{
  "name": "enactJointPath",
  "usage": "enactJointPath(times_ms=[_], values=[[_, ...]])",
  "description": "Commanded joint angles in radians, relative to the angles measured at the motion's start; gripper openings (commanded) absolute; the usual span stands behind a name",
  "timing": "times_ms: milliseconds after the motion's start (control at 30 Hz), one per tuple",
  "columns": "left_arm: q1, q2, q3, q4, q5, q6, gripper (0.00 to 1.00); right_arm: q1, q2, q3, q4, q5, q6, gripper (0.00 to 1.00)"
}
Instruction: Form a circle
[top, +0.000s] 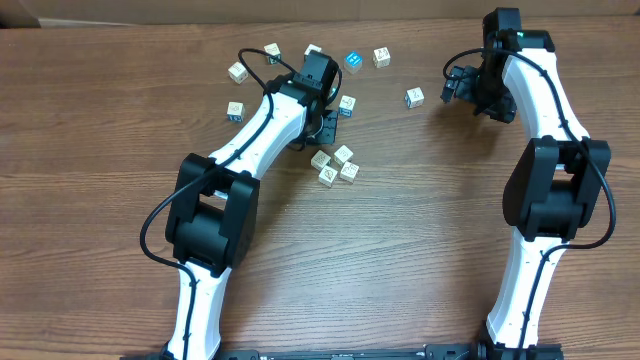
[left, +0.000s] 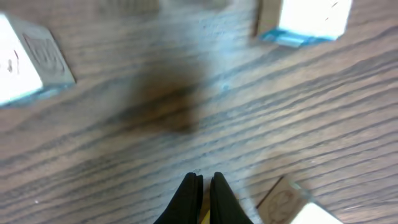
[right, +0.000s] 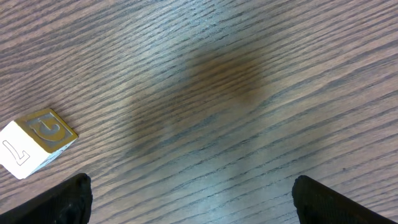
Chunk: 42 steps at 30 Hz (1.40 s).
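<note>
Letter cubes (top: 335, 166) lie scattered across the upper middle of the table (top: 100, 150), four of them bunched close together near centre. Left gripper (top: 328, 122) sits just up-frame of that bunch, its claw pressed together. Right gripper (top: 457, 84), at upper right, is spread wide and empty.

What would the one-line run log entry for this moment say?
letter cubes: four clustered, rest scattered | circle: not formed | left jaws: shut, among the cubes | right jaws: open, empty, lone cube nearby
</note>
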Motion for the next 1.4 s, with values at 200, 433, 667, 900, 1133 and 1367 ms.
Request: enactJointPath(times_ms=[200,433,667,900,1133,1367], values=[[-0.083,0.016,0.138,0.039,0.012,0.050,0.04,0.000,-0.024,0.022,0.002,0.002,0.004,1.00],[-0.162,0.016,0.136,0.055,-0.059,0.101,0.05,0.000,-0.024,0.022,0.002,0.002,0.004,1.00],[-0.182,0.049,0.135,0.048,-0.124,0.098,0.04,0.000,-0.024,0.022,0.002,0.002,0.004,1.00],[-0.167,0.086,0.135,0.047,-0.124,0.088,0.04,0.000,-0.024,0.022,0.002,0.002,0.004,1.00],[-0.153,0.093,0.135,0.021,-0.120,0.056,0.04,0.000,-0.024,0.022,0.002,0.002,0.004,1.00],[-0.153,0.098,0.130,0.010,-0.119,0.056,0.04,0.000,-0.024,0.022,0.002,0.002,0.004,1.00]])
